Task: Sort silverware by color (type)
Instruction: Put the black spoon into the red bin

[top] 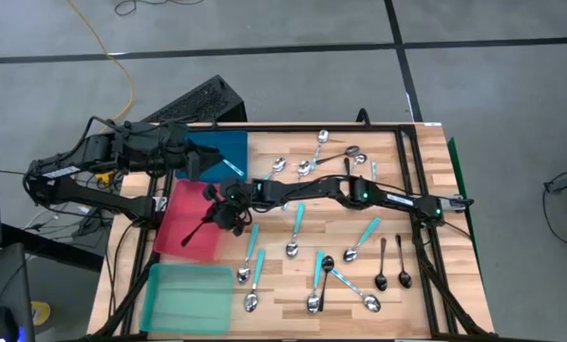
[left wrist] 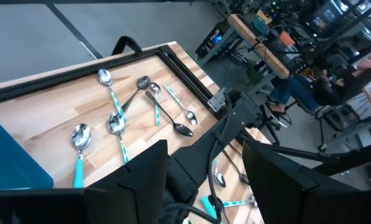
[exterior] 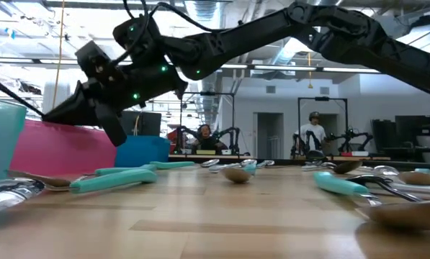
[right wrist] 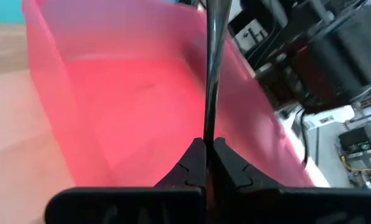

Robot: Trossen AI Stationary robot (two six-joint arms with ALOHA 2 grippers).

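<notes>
My right gripper (top: 214, 218) reaches across the table from the right and is shut on a black spoon (top: 196, 234), which hangs over the red tray (top: 179, 214). The low view shows that gripper (exterior: 56, 112) above the tray's wall. My left gripper (left wrist: 204, 186) waits open and empty over the blue tray (top: 228, 147) at the far left. Turquoise-handled spoons (top: 253, 249), silver spoons (top: 332, 158) and several black spoons (top: 392, 268) lie flat on the wooden table. My right gripper pinches the black spoon's thin handle (right wrist: 209, 127) between its two fingertips. The fingers slant down from the table's right side, and the spoon (right wrist: 214, 56) sticks out beyond them roughly in line with them. It hangs clear above the red tray's floor (right wrist: 123, 93).
A teal tray (top: 188, 296) sits at the near left corner, next to the red one. Spoons are scattered over the table's middle and right. A black frame (top: 406, 152) runs along the far and right edges. People sit at desks in the room behind.
</notes>
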